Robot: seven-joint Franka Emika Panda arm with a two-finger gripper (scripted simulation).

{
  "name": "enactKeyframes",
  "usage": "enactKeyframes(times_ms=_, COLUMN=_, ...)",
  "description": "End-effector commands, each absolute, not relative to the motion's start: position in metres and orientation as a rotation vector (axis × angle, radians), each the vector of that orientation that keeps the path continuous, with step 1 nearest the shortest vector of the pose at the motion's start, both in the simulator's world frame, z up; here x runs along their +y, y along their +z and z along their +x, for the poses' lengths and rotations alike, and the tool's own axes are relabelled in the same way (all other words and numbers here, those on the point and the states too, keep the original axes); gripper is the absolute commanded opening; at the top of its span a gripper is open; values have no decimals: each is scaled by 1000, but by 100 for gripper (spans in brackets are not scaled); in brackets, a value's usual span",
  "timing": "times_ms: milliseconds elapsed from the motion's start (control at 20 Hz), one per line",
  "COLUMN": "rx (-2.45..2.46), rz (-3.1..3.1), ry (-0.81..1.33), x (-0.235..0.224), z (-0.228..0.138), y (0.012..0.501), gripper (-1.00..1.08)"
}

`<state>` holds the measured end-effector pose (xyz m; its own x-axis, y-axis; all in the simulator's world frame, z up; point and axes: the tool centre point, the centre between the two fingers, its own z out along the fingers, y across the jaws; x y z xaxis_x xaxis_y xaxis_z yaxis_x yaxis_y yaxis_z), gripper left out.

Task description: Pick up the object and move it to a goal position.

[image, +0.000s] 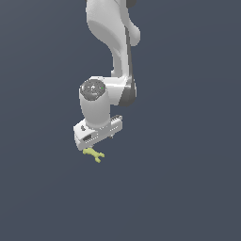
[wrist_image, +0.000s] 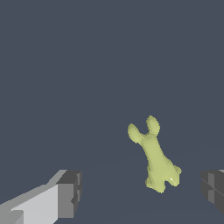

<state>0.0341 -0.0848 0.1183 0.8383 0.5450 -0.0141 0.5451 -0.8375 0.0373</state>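
One yellow-green forked piece [wrist_image: 155, 159] sits between the gripper [wrist_image: 142, 192] fingers, untouched. Gripper is spread wide, hovering just above it.

A plain dark slate-blue surface [image: 188, 188] is filling both views, flat and featureless; soft, even light is falling across it, leaving only faint shading.

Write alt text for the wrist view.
A small yellow-green forked piece lies on a plain dark surface, between the two dark fingertips of the open tool and nearer one of them. Neither fingertip touches it.
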Motion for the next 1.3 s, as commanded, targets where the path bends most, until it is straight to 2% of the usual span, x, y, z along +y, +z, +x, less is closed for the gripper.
enactKeyframes(times_ms=0, rx=967, rz=2952, ry=-7, x=-92, z=36, y=111, gripper=100)
enactKeyframes(times_ms=650, rx=1347, rz=2827, ry=-6, x=-127, z=42, y=75, gripper=100)
enactKeyframes(times_ms=1250, rx=1479, rz=2772, ry=0, x=-139, z=43, y=62, gripper=100)
